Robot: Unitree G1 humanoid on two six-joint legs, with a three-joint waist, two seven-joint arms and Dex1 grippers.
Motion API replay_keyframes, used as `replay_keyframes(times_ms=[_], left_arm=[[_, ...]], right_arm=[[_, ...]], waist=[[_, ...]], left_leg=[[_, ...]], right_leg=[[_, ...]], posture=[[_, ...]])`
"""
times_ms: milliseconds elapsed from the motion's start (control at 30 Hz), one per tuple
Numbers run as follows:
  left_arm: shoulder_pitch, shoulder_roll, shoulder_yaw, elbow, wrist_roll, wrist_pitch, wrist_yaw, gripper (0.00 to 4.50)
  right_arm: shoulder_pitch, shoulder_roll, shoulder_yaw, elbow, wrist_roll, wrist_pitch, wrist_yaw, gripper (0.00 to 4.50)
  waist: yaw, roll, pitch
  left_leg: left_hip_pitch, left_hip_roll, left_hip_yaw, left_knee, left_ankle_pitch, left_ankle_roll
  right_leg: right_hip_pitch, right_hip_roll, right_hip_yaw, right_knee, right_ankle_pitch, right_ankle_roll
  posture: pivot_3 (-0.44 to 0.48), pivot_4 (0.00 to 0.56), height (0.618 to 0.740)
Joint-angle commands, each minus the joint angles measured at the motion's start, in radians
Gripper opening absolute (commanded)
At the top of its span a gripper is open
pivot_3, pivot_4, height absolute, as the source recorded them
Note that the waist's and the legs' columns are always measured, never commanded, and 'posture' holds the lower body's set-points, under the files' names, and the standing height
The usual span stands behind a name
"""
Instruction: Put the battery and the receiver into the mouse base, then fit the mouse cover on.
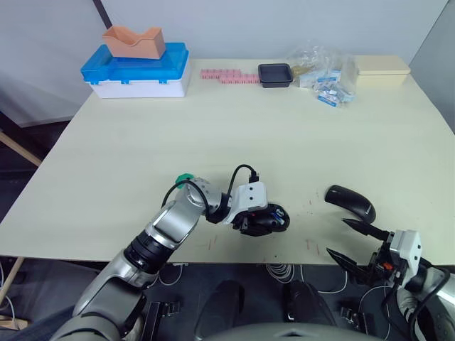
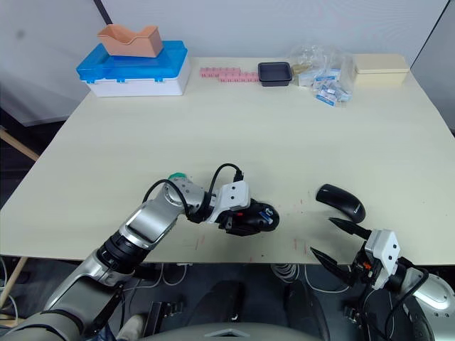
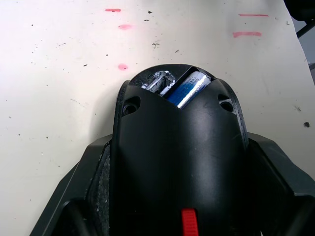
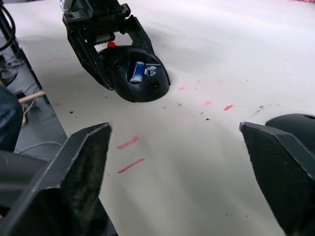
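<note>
**Left pincer clamped on mouse base, right pincer spread wide and empty**

Left arm comes in from lower left of the head view, elbow bent, forearm angled toward lower centre. Left pincer (image 1: 264,222) holds the mouse base (image 1: 274,217) between its two fingers, one on each side of the shell, base sitting on the desk (image 1: 234,128) near the front edge.

Right arm enters at the lower right corner. Right pincer (image 1: 354,241) is spread wide, nothing between the fingers, tips pointing up-left just off the desk's front edge.

Task items:
- 1 mouse base, lower centre of frame, in the left pincer. Red mark visible on it in the left wrist view.
- 1 battery (image 3: 189,88), blue and white, lying in the base's open slot, also visible in the right wrist view.
- 1 mouse cover (image 1: 350,202), glossy black, lower right of frame, lying on the desk just above the right pincer and well apart from the base.
- Receiver: cannot tell.

Other: 1 blue-lidded white box (image 1: 138,69) upper left with 1 orange tray (image 1: 134,42) on top; 1 small black tray (image 1: 275,74) top centre; 1 cream box (image 1: 382,69) upper right.
</note>
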Motion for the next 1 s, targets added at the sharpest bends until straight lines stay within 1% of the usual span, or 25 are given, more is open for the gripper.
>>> replay_keyframes(times_ms=[33,67,100,167,200,233,500,633,800,1000], left_arm=[[-0.008,-0.008,-0.003,0.000,-0.009,-0.003,-0.007,2.95],[-0.009,-0.011,0.002,-0.002,-0.012,-0.002,-0.005,2.95],[-0.009,-0.013,0.007,-0.003,-0.017,-0.001,-0.006,3.45],[-0.011,-0.019,0.019,-0.003,-0.029,-0.003,-0.005,4.11],[-0.012,-0.021,0.023,-0.002,-0.032,-0.005,-0.005,4.39],[-0.013,-0.023,0.028,-0.001,-0.036,-0.006,-0.005,4.47],[-0.004,-0.013,0.084,-0.045,-0.112,0.001,-0.024,4.47],[0.015,0.000,0.155,-0.089,-0.178,0.000,-0.028,4.47],[0.061,0.023,0.302,-0.146,-0.290,0.019,-0.005,4.47],[0.172,0.044,0.481,-0.158,-0.331,0.028,0.117,4.47]], right_arm=[[0.020,0.020,0.001,-0.004,0.003,-0.044,0.006,4.47],[0.021,0.026,0.003,-0.001,0.002,-0.054,0.008,4.47],[0.021,0.033,0.004,0.002,0.003,-0.065,0.009,4.49],[0.022,0.040,0.006,0.006,0.007,-0.078,0.014,4.50],[0.022,0.042,0.007,0.007,0.008,-0.082,0.016,4.50],[0.023,0.044,0.009,0.010,0.010,-0.087,0.021,4.50],[0.019,0.057,0.014,0.043,0.023,-0.134,0.062,4.50],[0.014,0.061,0.019,0.053,0.030,-0.147,0.074,4.50],[0.002,0.068,0.022,0.057,0.056,-0.163,0.100,4.50],[-0.021,0.083,0.027,0.065,0.097,-0.187,0.140,4.50]], waist=[[0.000,0.000,0.000],[0.000,0.000,0.000],[0.000,0.000,0.000],[0.000,0.000,0.001],[0.000,0.001,0.002],[-0.001,0.001,0.004],[-0.003,0.002,0.008],[-0.004,0.002,0.009],[-0.004,0.002,0.010],[-0.011,0.002,0.012]], left_leg=[[0.000,0.000,0.000,0.000,0.000,0.000],[0.000,0.000,0.000,0.000,0.000,0.000],[0.000,0.000,0.000,0.000,0.000,0.000],[0.000,0.000,0.000,0.000,0.000,0.000],[0.000,0.000,0.000,0.000,0.000,0.000],[0.000,0.000,0.000,0.000,0.000,0.000],[-0.001,0.001,0.001,-0.001,0.000,0.000],[-0.001,0.001,0.001,-0.001,0.000,0.000],[-0.001,0.001,0.000,-0.001,0.000,0.000],[0.000,0.002,-0.002,-0.001,0.000,0.000]], right_leg=[[0.000,0.000,0.000,0.000,0.000,0.000],[0.000,0.000,0.000,0.000,0.000,0.000],[0.000,0.000,0.000,0.000,0.000,0.000],[0.000,0.000,0.000,0.000,0.000,0.000],[0.000,0.000,0.000,0.000,0.000,0.000],[0.000,0.000,0.000,0.000,0.000,0.000],[-0.002,0.000,0.000,0.000,0.000,0.000],[-0.002,0.000,0.001,0.000,0.000,0.000],[-0.002,0.000,0.002,0.000,0.000,0.000],[-0.002,0.001,0.003,0.000,0.000,0.000]], posture=[[0.000,0.150,0.740],[0.000,0.150,0.740],[0.000,0.150,0.740],[0.000,0.150,0.740],[0.000,0.150,0.740],[0.000,0.150,0.740],[0.000,0.150,0.740],[0.000,0.150,0.740],[0.000,0.150,0.740],[0.000,0.150,0.740]])
